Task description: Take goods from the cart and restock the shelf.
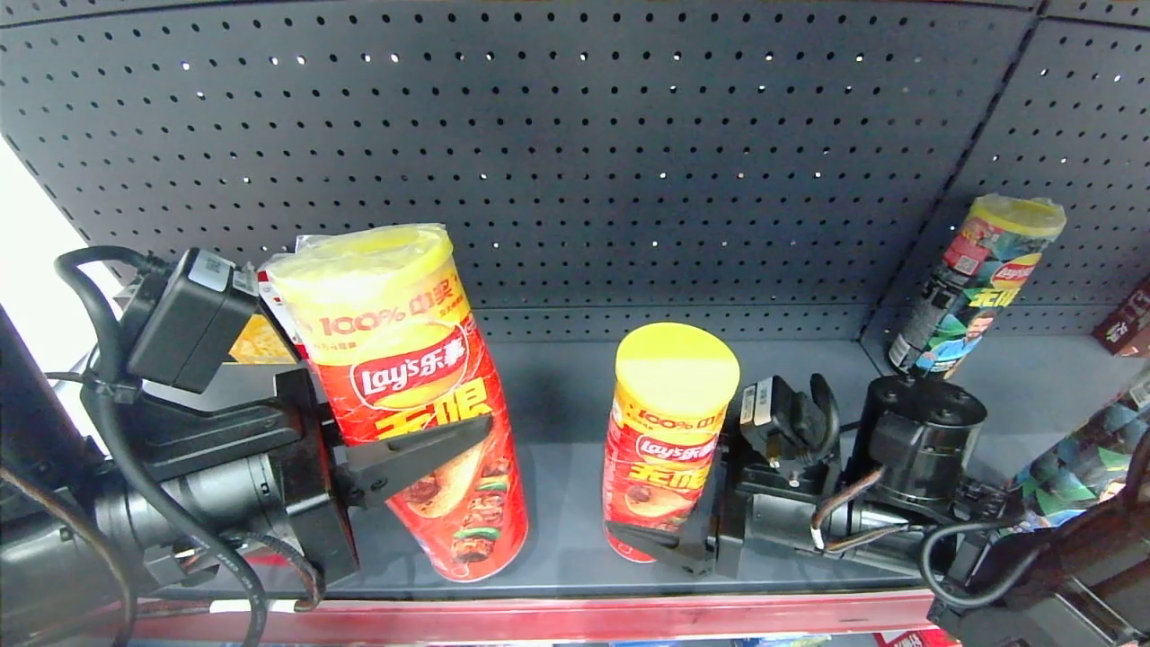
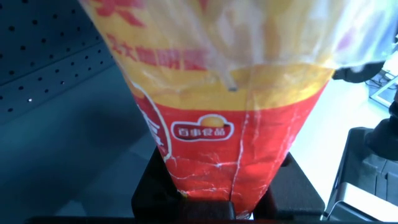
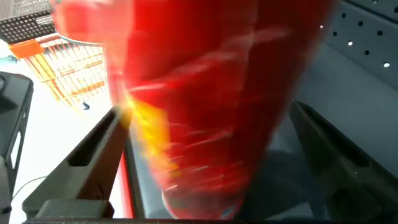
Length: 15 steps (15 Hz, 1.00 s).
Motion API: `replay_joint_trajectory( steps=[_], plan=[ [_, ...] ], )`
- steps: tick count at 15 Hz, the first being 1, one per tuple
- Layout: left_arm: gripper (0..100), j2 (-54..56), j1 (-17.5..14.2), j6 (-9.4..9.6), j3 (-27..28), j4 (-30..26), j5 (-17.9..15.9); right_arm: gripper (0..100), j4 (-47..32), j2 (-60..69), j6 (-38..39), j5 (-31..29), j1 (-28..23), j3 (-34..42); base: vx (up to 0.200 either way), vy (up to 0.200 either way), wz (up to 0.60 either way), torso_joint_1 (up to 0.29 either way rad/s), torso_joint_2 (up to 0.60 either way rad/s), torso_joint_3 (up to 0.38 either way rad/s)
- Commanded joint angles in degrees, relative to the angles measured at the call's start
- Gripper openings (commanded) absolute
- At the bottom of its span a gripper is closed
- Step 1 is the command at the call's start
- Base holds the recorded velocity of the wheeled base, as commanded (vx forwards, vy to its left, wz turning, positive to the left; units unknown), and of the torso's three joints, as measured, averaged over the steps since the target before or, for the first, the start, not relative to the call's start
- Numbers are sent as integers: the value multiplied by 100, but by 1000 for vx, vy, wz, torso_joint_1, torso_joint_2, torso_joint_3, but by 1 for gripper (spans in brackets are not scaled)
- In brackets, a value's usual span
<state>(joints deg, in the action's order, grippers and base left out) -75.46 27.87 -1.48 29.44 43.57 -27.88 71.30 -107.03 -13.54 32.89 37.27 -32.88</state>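
Left claw (image 1: 446, 406) clamped on tall chip can (image 1: 395, 332), right claw (image 1: 649, 490) around shorter can (image 1: 676, 395), grip unclear, grey shelf (image 1: 561, 404), pegboard (image 1: 584, 162) behind

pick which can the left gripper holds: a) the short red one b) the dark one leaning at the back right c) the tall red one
c: the left gripper is shut on the tall red can, with one finger crossing its front.
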Motion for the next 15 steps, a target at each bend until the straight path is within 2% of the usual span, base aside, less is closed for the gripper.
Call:
replay_joint_trajectory(
  steps=[1,4,7,9,12,15],
  plan=[
    [0,23,-1,-2,-26,2,2,100,-20,455,18,-2,-97,185,0,0,0,0,0,0],
    [0,31,-1,-2,-52,-6,2,100,-222,1387,36,-90,-308,493,0,0,0,0,0,0],
    [0,31,17,16,-44,2,-7,100,-1163,2811,45,-635,-334,765,0,0,0,0,0,0],
    [0,40,17,16,-17,2,-7,100,-1453,3444,177,-837,-378,967,0,0,0,0,0,0],
    [0,58,17,7,35,2,-7,100,-1910,4595,379,-1303,-422,1548,0,0,0,0,0,0],
    [0,49,43,7,18,-6,-7,100,-2217,5606,555,-1654,-448,2629,0,0,0,0,0,0]
  ],
)
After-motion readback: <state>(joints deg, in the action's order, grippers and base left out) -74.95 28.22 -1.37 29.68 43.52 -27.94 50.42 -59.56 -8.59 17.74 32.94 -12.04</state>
